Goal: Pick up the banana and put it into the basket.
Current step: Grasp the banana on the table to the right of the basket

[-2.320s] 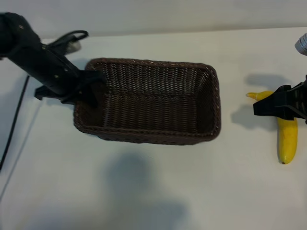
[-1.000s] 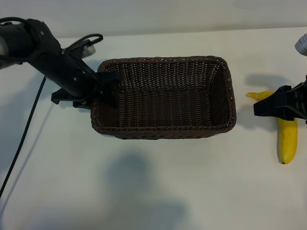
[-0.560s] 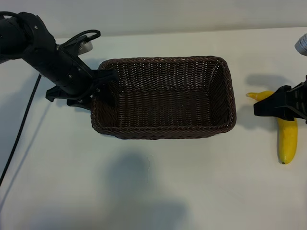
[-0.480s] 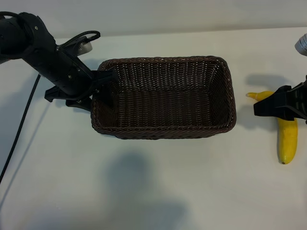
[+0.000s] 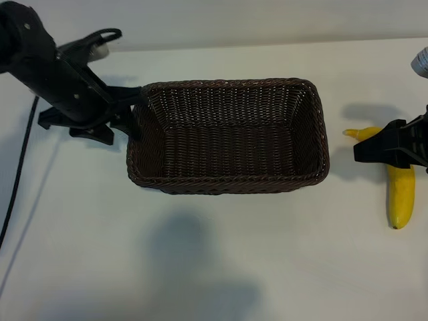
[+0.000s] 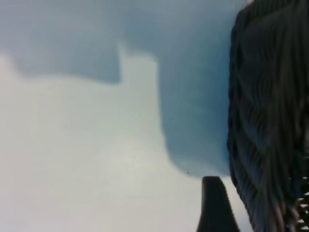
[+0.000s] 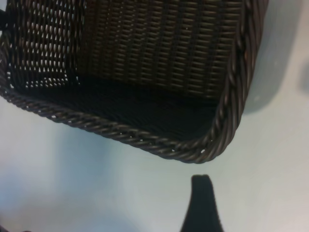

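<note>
The dark brown wicker basket [image 5: 227,177] sits mid-table with nothing inside. My left gripper [image 5: 130,112] is open just off the basket's left end and grips nothing. In the left wrist view one of its fingers [image 6: 215,208] stands outside the basket wall [image 6: 265,121]. The yellow banana [image 5: 400,194] lies on the table at the far right. My right gripper [image 5: 358,152] hovers over the banana's middle, open and empty, hiding part of it. The right wrist view shows one finger [image 7: 202,203] and the basket's braided rim [image 7: 145,140] beyond it, but not the banana.
The white tabletop [image 5: 214,267] stretches in front of the basket, crossed by soft shadows. A black cable [image 5: 19,167] trails down the left side. A small grey object [image 5: 421,61] shows at the right edge.
My left gripper had pushed the basket to the right; it has since let go of the left rim and drawn back to the left. The basket stays put. The right arm has not moved.
</note>
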Robot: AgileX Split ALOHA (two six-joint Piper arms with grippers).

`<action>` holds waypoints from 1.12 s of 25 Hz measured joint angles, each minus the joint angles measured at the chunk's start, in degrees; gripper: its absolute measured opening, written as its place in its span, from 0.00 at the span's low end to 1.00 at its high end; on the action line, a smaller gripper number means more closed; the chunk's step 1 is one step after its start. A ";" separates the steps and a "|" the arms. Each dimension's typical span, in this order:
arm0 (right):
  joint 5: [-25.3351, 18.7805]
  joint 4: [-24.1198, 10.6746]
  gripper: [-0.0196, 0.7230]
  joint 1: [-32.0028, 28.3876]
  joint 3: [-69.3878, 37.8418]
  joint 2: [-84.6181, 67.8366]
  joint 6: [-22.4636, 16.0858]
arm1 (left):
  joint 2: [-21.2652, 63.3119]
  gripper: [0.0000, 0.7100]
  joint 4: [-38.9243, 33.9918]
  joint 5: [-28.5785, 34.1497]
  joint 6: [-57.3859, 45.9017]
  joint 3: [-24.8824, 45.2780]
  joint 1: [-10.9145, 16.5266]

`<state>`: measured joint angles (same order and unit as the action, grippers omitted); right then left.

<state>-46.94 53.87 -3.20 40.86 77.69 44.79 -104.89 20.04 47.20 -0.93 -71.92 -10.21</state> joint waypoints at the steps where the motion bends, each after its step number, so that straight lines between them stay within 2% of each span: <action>1: 0.00 0.00 0.75 0.00 0.00 0.00 0.00 | 0.48 0.68 -0.19 0.36 0.00 -0.43 0.00; 7: 0.00 -0.13 0.75 0.00 0.00 0.00 -0.05 | 2.35 0.68 -5.43 4.33 -0.60 -6.19 0.00; 16: 0.00 -0.13 0.75 0.00 0.00 0.00 -0.38 | 2.35 0.69 -27.91 17.09 -9.85 -18.14 0.69; 18: 0.00 -0.13 0.75 0.00 0.00 0.00 -0.42 | 2.35 0.69 -29.44 19.59 -9.90 -19.88 2.36; 22: 0.00 -0.14 0.75 0.00 0.00 0.00 -0.42 | 2.47 0.69 -30.35 20.10 -8.85 -21.54 5.04; 28: 0.00 -0.19 0.75 0.00 0.00 0.00 -0.42 | 5.41 0.69 -30.21 20.10 -7.37 -21.65 5.34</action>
<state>-46.94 53.68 -3.20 40.86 77.69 44.37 -99.48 -10.17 67.30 -8.30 -93.57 -4.87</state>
